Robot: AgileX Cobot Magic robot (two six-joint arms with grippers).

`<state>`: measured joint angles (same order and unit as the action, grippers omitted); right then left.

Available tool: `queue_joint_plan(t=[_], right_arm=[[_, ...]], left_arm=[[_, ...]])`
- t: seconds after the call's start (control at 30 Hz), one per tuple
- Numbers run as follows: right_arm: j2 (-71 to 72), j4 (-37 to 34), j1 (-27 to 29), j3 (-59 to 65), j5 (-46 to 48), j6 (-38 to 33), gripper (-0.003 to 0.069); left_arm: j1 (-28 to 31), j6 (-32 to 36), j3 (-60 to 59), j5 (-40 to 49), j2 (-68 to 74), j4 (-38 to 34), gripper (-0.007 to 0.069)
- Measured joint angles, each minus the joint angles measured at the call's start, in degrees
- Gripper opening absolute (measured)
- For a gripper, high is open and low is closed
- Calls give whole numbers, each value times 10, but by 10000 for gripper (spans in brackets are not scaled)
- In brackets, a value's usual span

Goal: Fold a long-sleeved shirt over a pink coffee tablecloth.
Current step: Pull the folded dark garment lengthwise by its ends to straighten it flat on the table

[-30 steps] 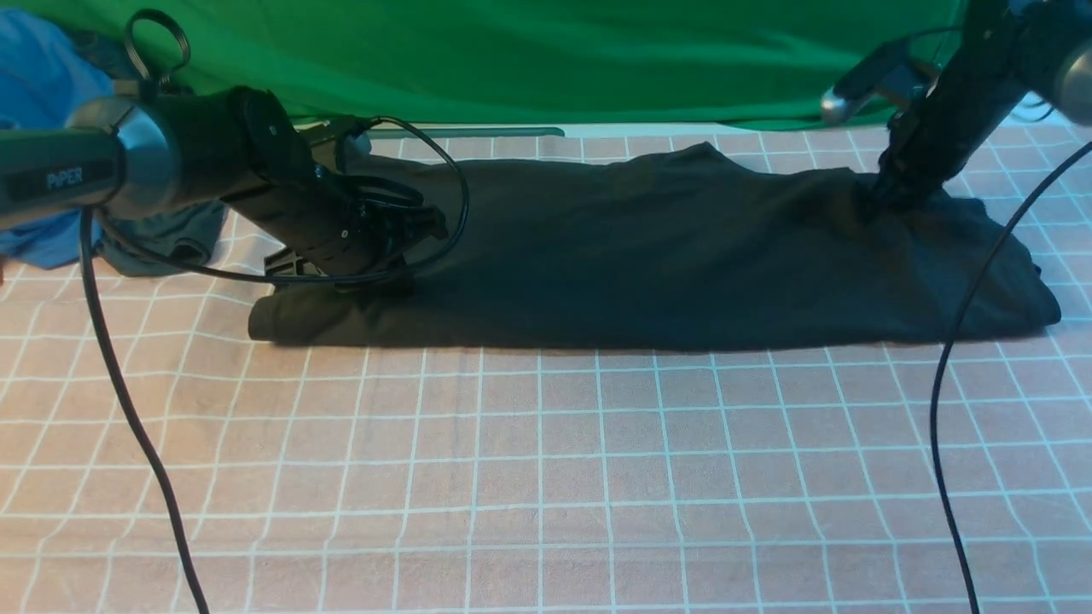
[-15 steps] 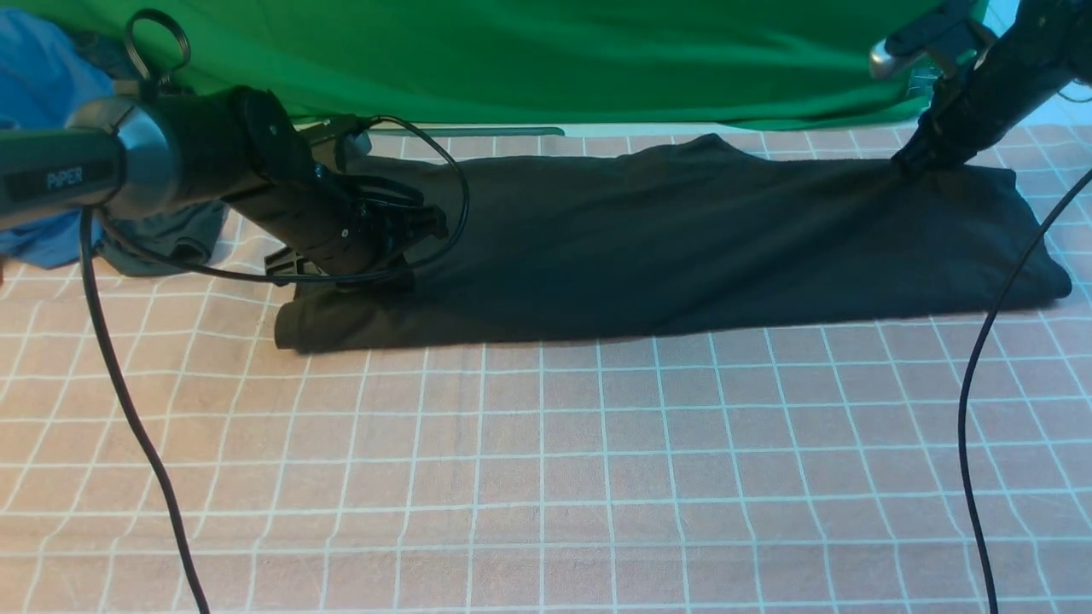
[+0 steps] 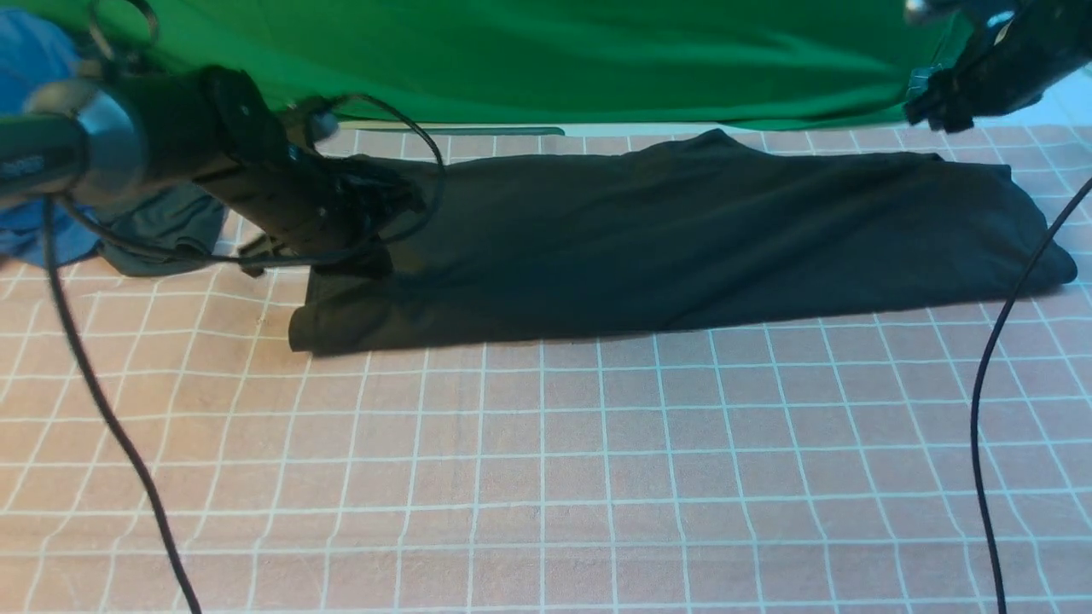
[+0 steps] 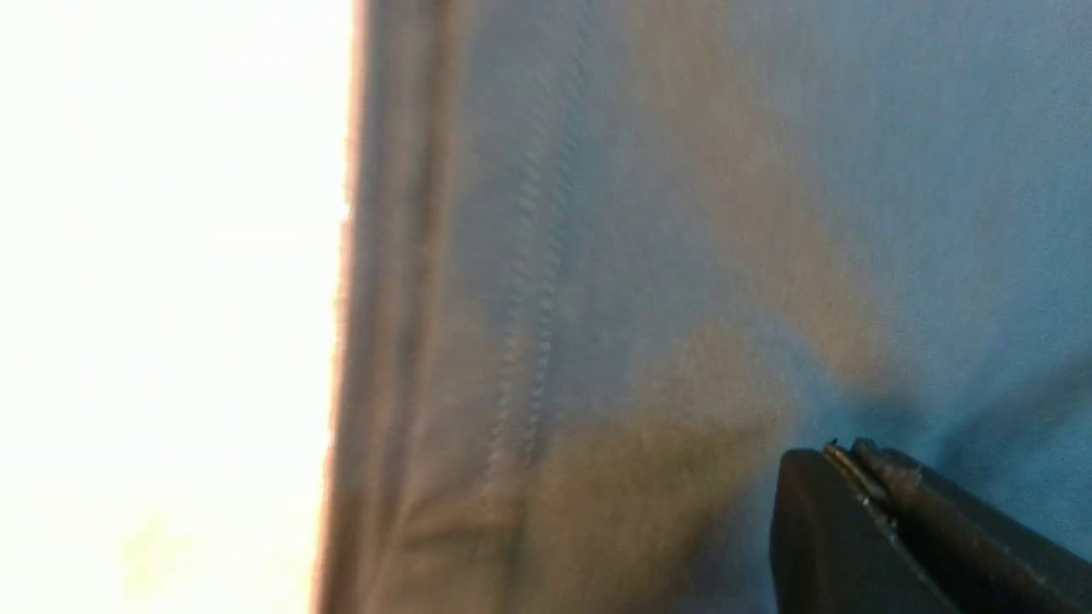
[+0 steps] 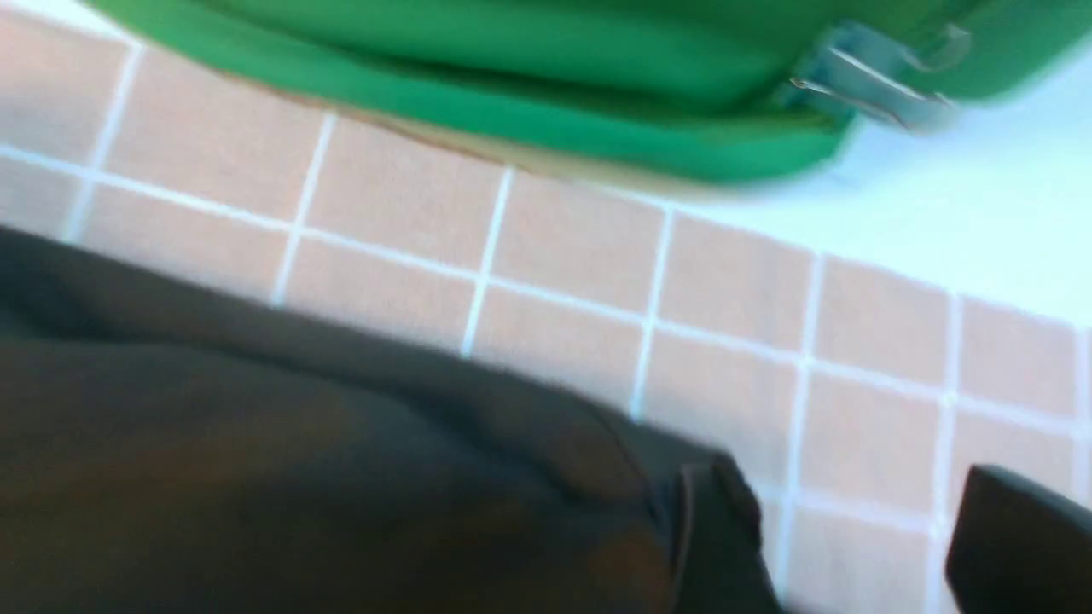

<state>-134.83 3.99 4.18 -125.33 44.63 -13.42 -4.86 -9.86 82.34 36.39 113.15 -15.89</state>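
While left fingers (image 4: 840, 541) sit together (over shirt (image 3: 682, 239)), right fingers (image 5: 1015, 546) gape; tablecloth (image 3: 546, 443) beneath.

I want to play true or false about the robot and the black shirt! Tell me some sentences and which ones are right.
1. The black long-sleeved knit shirt lies on the pink tablecloth with thin white grid lines. True.
2. The right end effector is squeezing the shirt. False: its jaws stand apart and it hangs in the air near the shirt's right end, not touching it.
3. A bright green cloth is at the back, behind the shirt. True.
4. The shirt is spread out with both sleeves sticking out. False: it is folded into one long band.
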Motion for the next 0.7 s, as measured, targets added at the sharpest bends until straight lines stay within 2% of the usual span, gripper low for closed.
queue_joint_plan(t=[0.07, 0.27, 0.33, 0.43, 0.53, 0.57, 0.63, 0.7], right_arm=[[19, 0, 0, 0, 37, 12, 405], [47, 1, 0, 0, 118, 16, 304], [47, 1, 0, 0, 145, 19, 268], [47, 1, 0, 0, 168, 22, 251], [47, 0, 0, 0, 194, 25, 248], [47, 0, 0, 0, 196, 25, 248], [47, 0, 0, 0, 218, 26, 248], [47, 0, 0, 0, 234, 27, 248]], left_arm=[[8, -12, 0, 29, -16, 6, 13], [10, -20, 0, 146, -26, 47, 17], [10, -22, 0, 176, -23, 73, 55], [10, -25, 0, 174, -22, 98, 167], [10, -35, 0, 150, -22, 108, 367], [10, -35, 0, 148, -22, 109, 381], [10, -41, 0, 136, -21, 110, 544], [10, -44, 0, 124, -17, 110, 636]])
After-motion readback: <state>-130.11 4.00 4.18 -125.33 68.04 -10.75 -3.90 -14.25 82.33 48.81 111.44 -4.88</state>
